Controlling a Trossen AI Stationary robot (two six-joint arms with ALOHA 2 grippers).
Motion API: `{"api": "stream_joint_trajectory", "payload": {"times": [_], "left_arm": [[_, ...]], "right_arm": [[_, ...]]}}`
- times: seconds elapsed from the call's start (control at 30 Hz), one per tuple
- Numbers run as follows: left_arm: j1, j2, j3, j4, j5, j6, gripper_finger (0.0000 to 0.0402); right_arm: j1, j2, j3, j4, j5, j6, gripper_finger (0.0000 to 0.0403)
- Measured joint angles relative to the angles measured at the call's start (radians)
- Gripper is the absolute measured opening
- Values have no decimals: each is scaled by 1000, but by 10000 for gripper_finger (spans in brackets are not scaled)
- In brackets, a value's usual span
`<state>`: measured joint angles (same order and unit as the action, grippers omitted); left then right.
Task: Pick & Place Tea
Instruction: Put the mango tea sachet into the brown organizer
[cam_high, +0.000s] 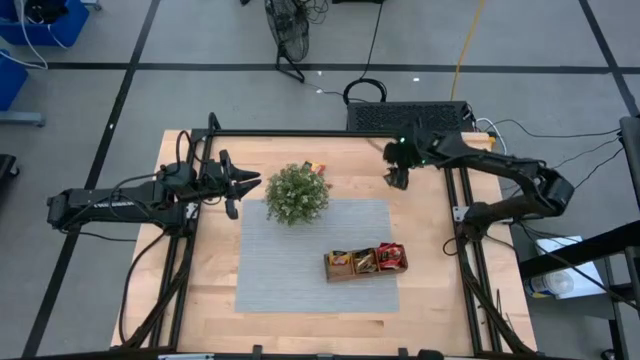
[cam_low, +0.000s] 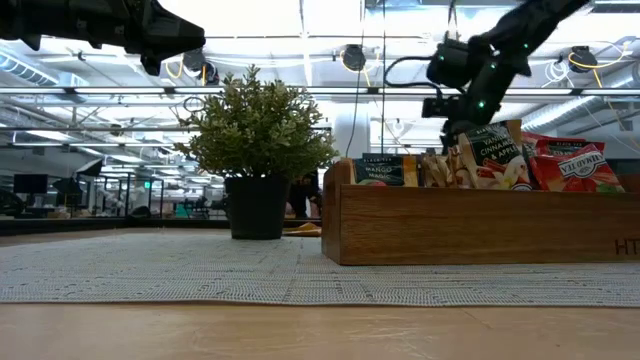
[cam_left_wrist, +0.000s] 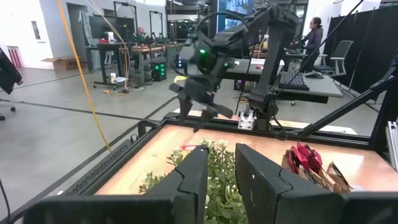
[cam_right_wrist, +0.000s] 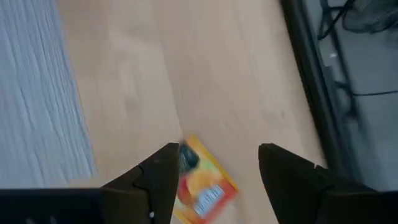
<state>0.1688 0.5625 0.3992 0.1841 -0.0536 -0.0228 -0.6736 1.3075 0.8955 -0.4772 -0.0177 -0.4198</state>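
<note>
right gripper (cam_right_wrist: 214, 165) hangs released over a loose orange tea sachet (cam_right_wrist: 202, 186) on the bare bench (cam_high: 430, 250).
more tea sachets (cam_low: 500, 160) stand in the wooden tray (cam_low: 480, 225) on the grey mat (cam_high: 310, 260); their labels read "mango magic", "cinnamon apple" and "vitality". left gripper (cam_high: 258, 182) waits by the plant (cam_high: 297, 193), fingers narrowly apart, grasping nothing.

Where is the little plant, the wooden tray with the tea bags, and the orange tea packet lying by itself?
plant (cam_high: 297, 193), high view, middle of its leafy top.
wooden tray (cam_low: 470, 225), low view, its bare front wall.
orange tea packet (cam_right_wrist: 202, 183), right wrist view, middle of its printed face, on the table.
</note>
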Motion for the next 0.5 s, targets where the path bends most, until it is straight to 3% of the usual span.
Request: {"api": "stream_joint_trajectory", "payload": {"times": [0.1, 0.2, 0.5], "left_arm": [[0, 0, 0, 0, 0, 0, 88], [0, 0, 0, 0, 0, 0, 88], [0, 0, 0, 0, 0, 0, 88]], "right_arm": [[52, 50, 41, -88, 133, -86, 203], [53, 140, 75, -211, 175, -80, 203], [-4, 358, 101, -239, 71, -78, 203]]}}
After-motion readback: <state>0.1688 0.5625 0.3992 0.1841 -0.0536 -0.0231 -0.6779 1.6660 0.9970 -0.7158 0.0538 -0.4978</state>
